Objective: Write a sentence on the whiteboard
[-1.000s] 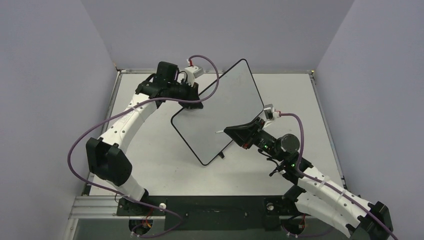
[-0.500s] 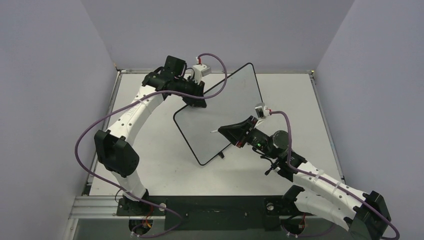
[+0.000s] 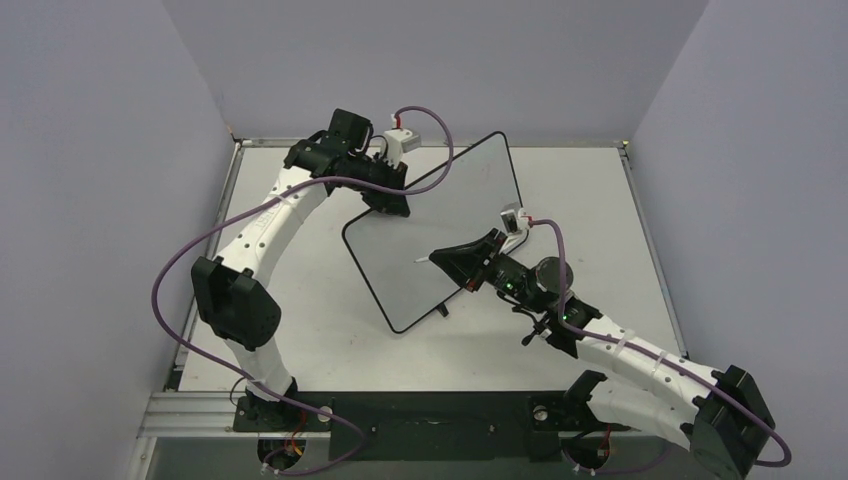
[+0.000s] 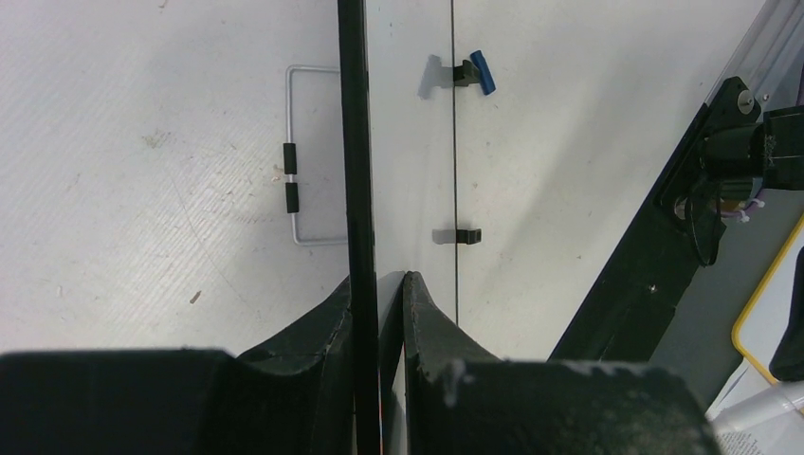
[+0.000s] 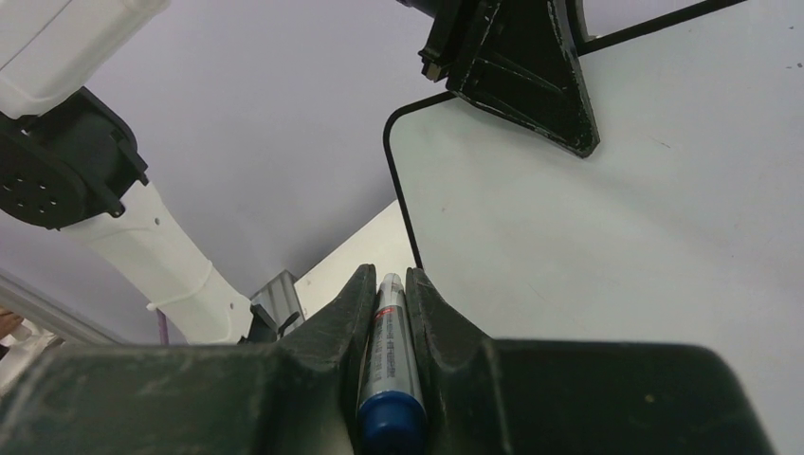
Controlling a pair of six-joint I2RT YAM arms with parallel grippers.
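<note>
The whiteboard point(image 3: 445, 225) stands tilted up on the table point(image 3: 600, 200), its upper-left edge pinched between the closed jaws of the left claw point(image 3: 393, 203). It is a thin, stiff, smooth panel, so it will likely pivot or slip under pen pressure and should be gripped deep on the rim. The right claw point(image 3: 437, 258) is clamped on the marker point(image 5: 388, 351), which points at the board face; whether it touches cannot be told.

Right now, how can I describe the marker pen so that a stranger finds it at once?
Find the whiteboard, the large white panel tilted over the table, its edge pinched by the left fingers. Facing it, the marker pen sits between the right fingers. It is the only slim silver barrel with a blue end.
</note>
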